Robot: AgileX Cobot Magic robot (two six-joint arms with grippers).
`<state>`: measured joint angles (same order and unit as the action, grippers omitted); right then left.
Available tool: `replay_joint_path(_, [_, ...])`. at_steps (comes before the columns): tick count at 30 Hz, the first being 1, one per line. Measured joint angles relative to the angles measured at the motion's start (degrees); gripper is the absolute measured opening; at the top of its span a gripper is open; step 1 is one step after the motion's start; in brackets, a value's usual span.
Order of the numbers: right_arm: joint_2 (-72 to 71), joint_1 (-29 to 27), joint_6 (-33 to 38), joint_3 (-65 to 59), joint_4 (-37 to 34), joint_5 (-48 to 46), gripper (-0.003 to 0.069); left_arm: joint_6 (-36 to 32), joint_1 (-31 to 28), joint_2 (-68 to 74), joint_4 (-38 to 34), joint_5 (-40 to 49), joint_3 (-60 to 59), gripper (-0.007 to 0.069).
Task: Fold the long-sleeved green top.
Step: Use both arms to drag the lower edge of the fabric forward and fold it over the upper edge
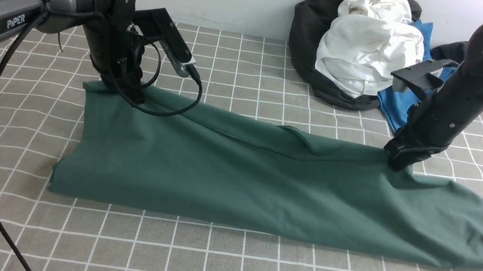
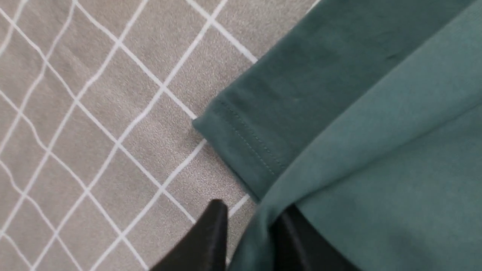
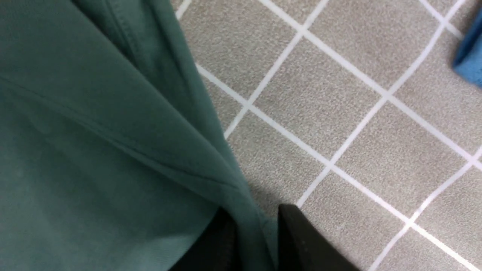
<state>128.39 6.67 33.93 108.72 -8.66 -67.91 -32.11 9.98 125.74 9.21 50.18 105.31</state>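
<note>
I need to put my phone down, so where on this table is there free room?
The bare gridded surface lies open along the green top's near edge. Beyond the top, it's crowded toward the right by white and black cloth.

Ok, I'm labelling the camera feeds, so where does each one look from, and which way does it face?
Front view: on the robot's own side, between its arms, looking forward over the green top; both arms show.
Left wrist view: on the left wrist, looking down past its fingers at the top's edge and the tiled surface.
Right wrist view: on the right wrist, looking down past its fingers at another part of the top, plus some blue cloth.
Both wrist views share the top and the tiled surface.
</note>
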Motion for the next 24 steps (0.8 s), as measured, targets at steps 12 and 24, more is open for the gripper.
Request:
replay_joint_path(12, [-1.25,3.44,-6.32,5.85,-6.63,-2.35,0.0439,15.33,-0.84,0.31,-0.85,8.64,6.14,0.0433])
replay_joint_path(24, [7.13,14.05,-3.22,5.45,-5.87,-2.21,0.0225,14.51,-0.53,0.31,-6.06,13.91,6.57,0.0191])
